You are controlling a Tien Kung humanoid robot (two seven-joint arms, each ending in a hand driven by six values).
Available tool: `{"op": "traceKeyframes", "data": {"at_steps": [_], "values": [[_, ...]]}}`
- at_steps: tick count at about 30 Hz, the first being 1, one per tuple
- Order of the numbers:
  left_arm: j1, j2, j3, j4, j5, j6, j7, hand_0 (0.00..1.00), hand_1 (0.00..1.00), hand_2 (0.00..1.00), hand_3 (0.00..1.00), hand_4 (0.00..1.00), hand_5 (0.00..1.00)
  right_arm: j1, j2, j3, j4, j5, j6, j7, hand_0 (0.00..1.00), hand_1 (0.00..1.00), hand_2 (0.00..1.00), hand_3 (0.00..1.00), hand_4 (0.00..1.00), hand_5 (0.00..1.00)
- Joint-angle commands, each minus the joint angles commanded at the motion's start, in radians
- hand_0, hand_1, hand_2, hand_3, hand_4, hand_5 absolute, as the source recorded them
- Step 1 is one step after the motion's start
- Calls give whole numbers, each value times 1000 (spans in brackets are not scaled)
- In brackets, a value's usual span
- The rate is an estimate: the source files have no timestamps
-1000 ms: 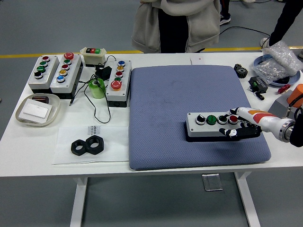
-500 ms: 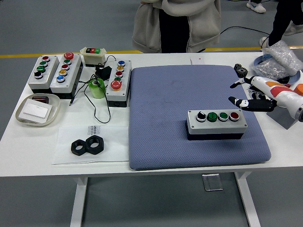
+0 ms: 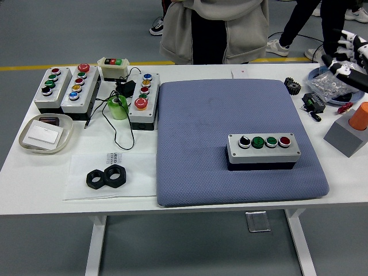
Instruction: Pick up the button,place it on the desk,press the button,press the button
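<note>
1. A white table [image 3: 34,172] seen from above, with a large blue-grey pad [image 3: 201,115] covering its middle and right part.
2. The button box [image 3: 263,149] sits on the pad, toward its near right corner. It is grey on a black base and carries 4 buttons in a row: 1 black-and-white, 2 green, 1 red. Nothing touches it.
3. The right hand [image 3: 348,54] is raised at the far right edge of the picture, well apart from the button box, above a bag of small clear pieces [image 3: 328,83]. Its white and black fingers look loosely spread and hold nothing.
4. The left hand is out of the picture.
5. At the far left of the table stand 3 more button boxes [image 3: 69,89] with coloured buttons, plus a small box with 3 lights [image 3: 113,68] behind them and a green roll [image 3: 118,107] with a black cable.
6. A shallow tray [image 3: 46,134] lies at the left edge, and 2 black nuts [image 3: 106,177] rest on a sheet of paper near the front.
7. A grey block with an orange peg [image 3: 352,131] stands at the right edge.
8. A person in a pale coat [image 3: 213,29] stands at the far side; no hands show.
</note>
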Motion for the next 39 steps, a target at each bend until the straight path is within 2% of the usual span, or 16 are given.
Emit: {"op": "traceKeyframes", "data": {"at_steps": [1,3,9,12,13,14,17,23,29,39], "values": [[0,0,0,0,0,0,0,686,829,889,829,653,998,-3,2,10,-6,34,-8,12,963,900,967,947,694,638],[1,0,0,0,-1,0,0,686,829,889,829,653,998,-12,6,44,-30,119,-34,52,963,900,967,947,694,638],[5,-1,-5,1,5,1,2,687,829,890,830,650,998,-29,14,103,-108,372,-32,60,964,898,963,935,694,654],[7,-2,-6,1,6,1,2,687,829,890,830,650,998,-37,19,113,-141,496,-10,48,964,898,963,935,694,654],[8,-2,-6,1,6,1,2,688,830,890,830,651,998,-38,21,112,-148,541,-5,46,953,871,920,886,693,685],[8,-2,-6,1,6,1,2,688,830,890,830,651,998,-39,23,112,-153,580,0,43,953,871,920,886,693,685],[8,-2,-7,1,7,1,2,688,830,890,830,651,998,-42,45,107,-196,676,41,23,953,871,920,886,693,685],[7,-3,-3,2,2,1,0,691,831,890,831,650,998,-69,83,110,-246,702,85,-2,949,865,910,870,688,701],[5,-4,-2,1,3,0,0,691,831,891,830,649,998,-86,103,111,-250,685,102,-11,947,863,900,871,665,683],[3,-5,1,1,-1,-1,-3,700,831,890,831,644,998,-106,111,108,-249,658,123,-28,947,858,893,864,643,683]]}}
